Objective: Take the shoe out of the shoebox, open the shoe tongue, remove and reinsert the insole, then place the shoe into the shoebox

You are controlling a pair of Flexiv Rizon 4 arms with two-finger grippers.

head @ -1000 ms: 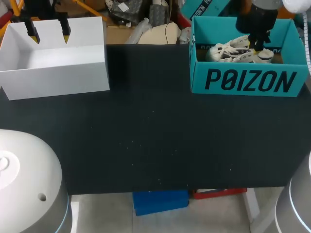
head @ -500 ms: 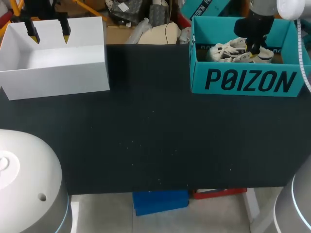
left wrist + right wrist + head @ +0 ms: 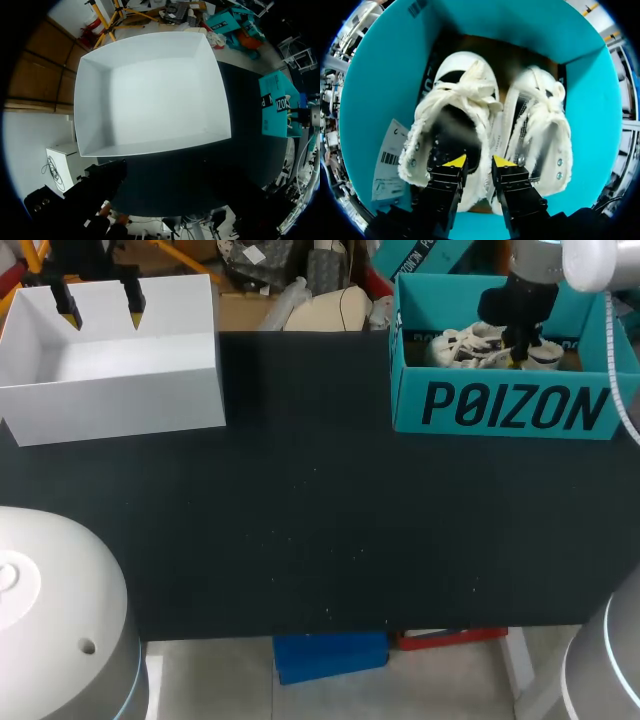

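The teal shoebox (image 3: 510,410) stands at the table's back right with a pair of white frayed canvas shoes (image 3: 462,345) inside. My right gripper (image 3: 518,352) reaches down into it. In the right wrist view one shoe (image 3: 455,107) lies beside its twin (image 3: 540,120) on the box floor. The right gripper (image 3: 479,161) straddles the first shoe's inner side wall, one finger inside the opening, the other between the two shoes, and neither presses on that wall yet. My left gripper (image 3: 100,312) hangs open with nothing in it above the white box (image 3: 110,370).
The white box (image 3: 150,95) sits at the back left with its inside bare. A paper tag (image 3: 390,160) lies against the teal wall (image 3: 385,90) beside the shoe at my right gripper. Between the two boxes stretches the black tabletop (image 3: 310,520).
My right gripper has shifted slightly left inside the shoebox and its fingers have drawn closer together around the shoe's side wall. The left arm has stayed still.
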